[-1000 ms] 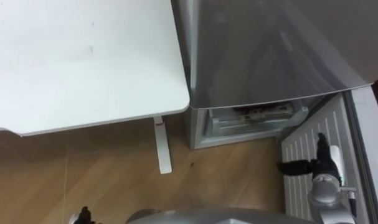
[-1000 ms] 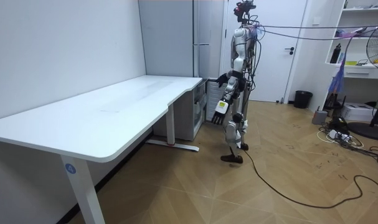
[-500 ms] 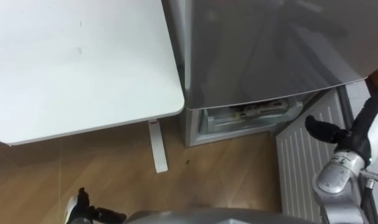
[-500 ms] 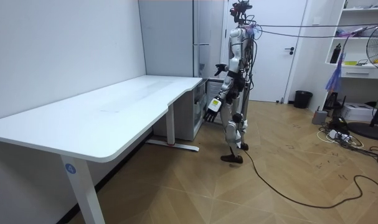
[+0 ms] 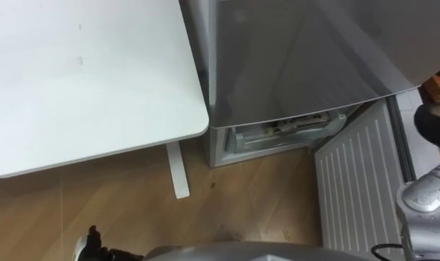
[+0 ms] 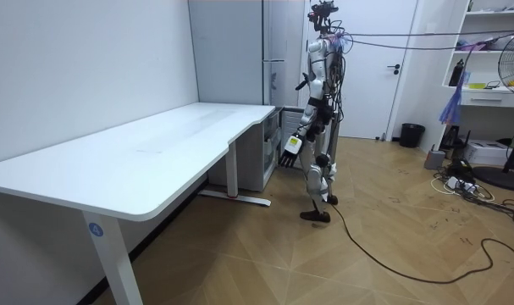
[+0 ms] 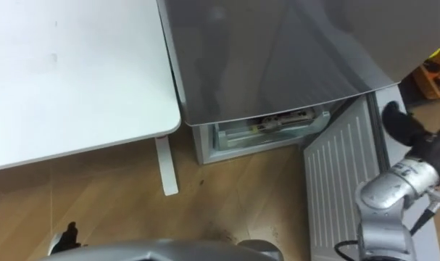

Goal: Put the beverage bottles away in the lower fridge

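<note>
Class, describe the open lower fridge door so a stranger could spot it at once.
Find the tall grey fridge beside the white table. At its foot, the lower door stands open over the wooden floor. Unlike the smooth grey front above, its inner face is white and ribbed.

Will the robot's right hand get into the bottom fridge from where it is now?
Probably not yet. The bottom fridge has its door swung open and nothing blocking it, but the right hand is up by the door's far edge, off to the side.
</note>
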Motion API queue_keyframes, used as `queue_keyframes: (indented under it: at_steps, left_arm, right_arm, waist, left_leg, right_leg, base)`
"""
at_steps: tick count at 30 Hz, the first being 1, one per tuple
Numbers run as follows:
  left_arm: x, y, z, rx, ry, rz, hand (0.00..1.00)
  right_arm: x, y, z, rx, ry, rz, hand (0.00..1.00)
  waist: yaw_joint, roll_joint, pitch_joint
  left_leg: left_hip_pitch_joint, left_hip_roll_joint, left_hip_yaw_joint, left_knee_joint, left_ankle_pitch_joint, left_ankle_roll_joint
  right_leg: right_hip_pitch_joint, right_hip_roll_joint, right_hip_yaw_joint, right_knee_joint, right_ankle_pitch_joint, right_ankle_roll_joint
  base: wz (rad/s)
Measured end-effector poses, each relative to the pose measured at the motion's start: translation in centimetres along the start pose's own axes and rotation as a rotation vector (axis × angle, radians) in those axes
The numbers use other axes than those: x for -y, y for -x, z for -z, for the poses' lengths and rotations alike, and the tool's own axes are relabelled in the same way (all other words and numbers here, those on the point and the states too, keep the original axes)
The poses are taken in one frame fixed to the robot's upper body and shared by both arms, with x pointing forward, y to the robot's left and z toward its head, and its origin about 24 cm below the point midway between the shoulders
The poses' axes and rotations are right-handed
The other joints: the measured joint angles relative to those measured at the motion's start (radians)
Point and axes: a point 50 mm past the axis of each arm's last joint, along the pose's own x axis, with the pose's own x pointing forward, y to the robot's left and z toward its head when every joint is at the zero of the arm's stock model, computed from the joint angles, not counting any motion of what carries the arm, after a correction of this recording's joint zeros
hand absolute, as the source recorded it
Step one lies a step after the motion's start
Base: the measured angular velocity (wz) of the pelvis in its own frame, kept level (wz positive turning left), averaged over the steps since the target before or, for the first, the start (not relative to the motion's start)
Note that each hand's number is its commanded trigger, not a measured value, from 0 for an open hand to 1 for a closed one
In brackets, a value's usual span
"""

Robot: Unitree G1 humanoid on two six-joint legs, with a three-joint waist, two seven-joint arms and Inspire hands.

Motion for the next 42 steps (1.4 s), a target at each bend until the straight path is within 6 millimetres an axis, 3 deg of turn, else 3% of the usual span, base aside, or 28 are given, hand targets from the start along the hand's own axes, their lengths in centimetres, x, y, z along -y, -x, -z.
queue_keyframes:
  at_steps: [5, 10, 16, 22, 26, 30, 33, 38, 42]
  left_arm:
    - [-0.2, 0.0, 0.1, -0.002, -0.002, 0.003, 0.0]
    - [-0.8, 0.0, 0.8, -0.029, 0.006, -0.002, 0.0]
    - [-1.6, 0.0, 1.7, -0.073, 0.014, 0.003, 0.0]
    - [-2.8, 0.1, 2.4, -0.106, 0.06, -0.019, 0.0]
    - [-3.1, 0.1, 2.4, -0.114, 0.075, -0.019, 0.0]
    - [-3.8, 0.2, 2.9, -0.141, 0.074, -0.028, 0.0]
    - [-3.8, 0.3, 3.4, -0.163, 0.062, -0.017, 0.0]
    - [-3.6, 0.4, 3.6, -0.172, 0.062, -0.006, 0.0]
    - [-3.4, 0.4, 3.7, -0.197, 0.058, 0.028, 0.0]
  right_arm:
    - [0.7, -0.7, 0.9, -0.125, -0.085, 0.052, 0.0]
    - [3.1, -2.7, 4.6, -0.382, -0.155, 0.195, 0.0]
    - [5.4, -3.7, 8.4, -0.689, -0.299, 0.334, 0.0]
    - [7.2, -2.1, 12.2, -0.953, -0.445, 0.475, 0.0]
    - [7.4, 0.6, 14.8, -1.185, -0.612, 0.562, 0.0]
    - [8.5, 0.7, 15.4, -1.206, -0.767, 0.626, 0.0]
    - [8.8, 1.4, 16.0, -1.222, -0.777, 0.612, 0.0]
    - [8.2, 2.5, 16.6, -1.282, -0.832, 0.571, 0.0]
    - [7.2, 3.4, 16.8, -1.319, -0.874, 0.501, 0.0]
  waist:
    - [-0.002, -0.007, 0.0012]
    - [-0.006, -0.027, 0.0078]
    - [-0.034, -0.04, 0.002]
    - [-0.045, -0.039, -0.0015]
    - [-0.049, -0.033, -0.0001]
    - [-0.051, -0.016, -0.0053]
    - [-0.05, -0.011, -0.002]
    - [-0.046, -0.013, -0.0026]
    - [-0.024, -0.008, 0.0006]
  left_leg:
    - [0.004, 0.0, -0.008, -0.001, 0.0, 0.0]
    - [0.009, -0.001, -0.011, -0.001, 0.0, 0.0]
    - [0.0, -0.001, -0.012, 0.003, 0.001, 0.0]
    - [0.005, -0.002, -0.016, 0.005, 0.002, 0.0]
    - [0.005, -0.002, -0.016, 0.014, 0.002, 0.0]
    - [-0.003, -0.001, -0.016, 0.02, 0.005, 0.002]
    - [0.0, -0.001, -0.017, 0.021, 0.008, 0.001]
    - [0.012, -0.002, -0.017, 0.017, 0.01, 0.002]
    - [0.012, -0.002, -0.016, 0.022, 0.011, 0.003]
  right_leg:
    - [0.004, 0.0, 0.0, 0.0, 0.0, 0.0]
    - [0.014, 0.0, -0.001, -0.001, 0.0, 0.0]
    - [0.015, 0.0, -0.008, -0.001, 0.0, 0.0]
    - [0.023, -0.001, -0.004, 0.0, 0.0, 0.0]
    - [0.027, -0.001, 0.0, 0.0, 0.0, 0.0]
    - [0.019, -0.001, 0.0, 0.001, 0.0, 0.0]
    - [0.025, -0.001, 0.0, 0.003, 0.001, -0.002]
    - [0.035, -0.001, 0.003, 0.002, 0.001, -0.002]
    - [0.034, -0.001, 0.008, -0.002, 0.001, -0.002]
  base:
    - [0.0]
    - [0.01]
    - [0.02]
    - [0.01]
    - [0.0]
    - [0.0]
    - [0.0]
    - [0.0]
    - [-0.02]
